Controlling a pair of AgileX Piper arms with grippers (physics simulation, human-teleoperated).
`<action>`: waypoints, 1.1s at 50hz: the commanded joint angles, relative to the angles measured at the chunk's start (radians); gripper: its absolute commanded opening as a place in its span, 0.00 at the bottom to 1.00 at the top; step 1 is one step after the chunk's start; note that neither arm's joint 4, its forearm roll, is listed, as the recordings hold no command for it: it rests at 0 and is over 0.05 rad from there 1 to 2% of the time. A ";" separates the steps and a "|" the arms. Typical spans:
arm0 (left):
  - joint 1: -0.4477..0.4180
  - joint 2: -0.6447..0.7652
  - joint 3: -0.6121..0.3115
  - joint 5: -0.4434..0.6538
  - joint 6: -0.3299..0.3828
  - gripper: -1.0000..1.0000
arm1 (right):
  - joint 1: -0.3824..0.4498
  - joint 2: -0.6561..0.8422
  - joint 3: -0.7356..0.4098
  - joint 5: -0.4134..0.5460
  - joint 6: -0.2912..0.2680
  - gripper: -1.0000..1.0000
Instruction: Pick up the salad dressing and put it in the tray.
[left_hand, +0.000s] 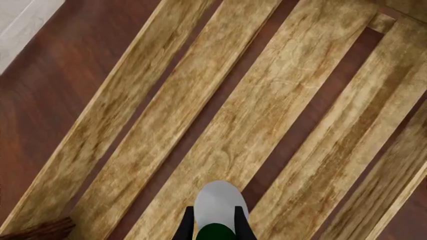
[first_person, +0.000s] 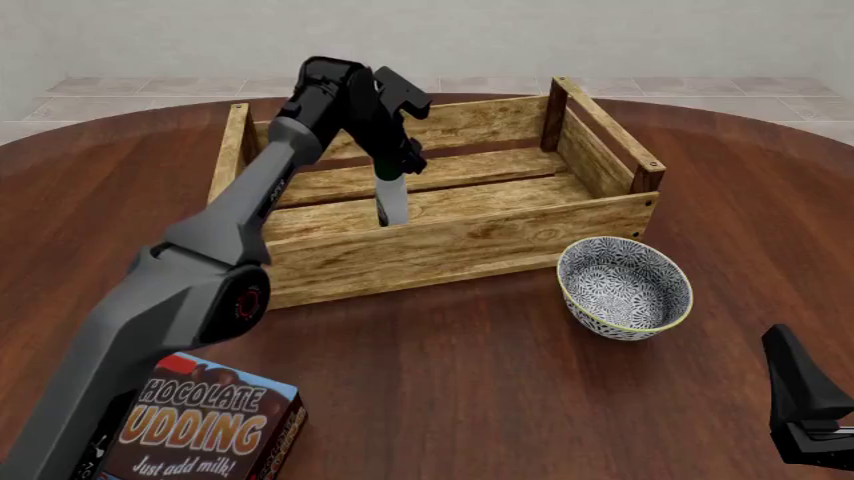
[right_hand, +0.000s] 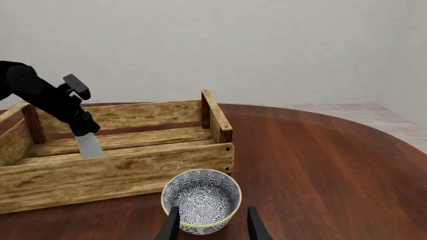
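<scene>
Nearest the front camera, at the table's near left edge, stands a brown chocolate pudding box (first_person: 200, 430), partly hidden behind the left arm's grey base link.

That left arm reaches forward over the table, and its pincer (first_person: 391, 172) hangs above the inside of the tray (first_person: 441, 245), fingers pointing down. It is closed on the salad dressing (first_person: 390, 203), gripping near the cap end; in the left wrist view the two dark fingers (left_hand: 187, 225) press against either side of the white bottle (left_hand: 219, 202), with the dark green cap showing between them. The bottle hangs roughly upright, its white body dropping below the tray's rim into the left half of the crate. Whether its lower end touches the floor slats cannot be told. The wrist view looks straight down past the bottle onto the pale wooden slats (left_hand: 253, 120), with the dark table showing through the gaps.

The tray sits toward the far side of the table, slightly left of centre, its long side facing the camera.

Just beside the tray's near right corner stands a blue-and-white patterned bowl (first_person: 625, 287), apart from the crate.

At the near right edge of the table the right pincer (right_hand: 211, 222) hovers with its fingers spread and nothing between them, the bowl (right_hand: 201, 200) just beyond its tips.
</scene>
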 joint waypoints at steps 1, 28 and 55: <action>0.007 0.077 0.020 -0.005 0.017 0.00 | 0.000 0.000 0.000 0.000 0.000 1.00; 0.019 0.097 0.020 -0.007 0.035 1.00 | 0.000 0.000 0.000 0.000 0.000 1.00; 0.025 0.037 0.017 0.009 0.031 1.00 | 0.000 0.000 0.000 0.000 0.000 1.00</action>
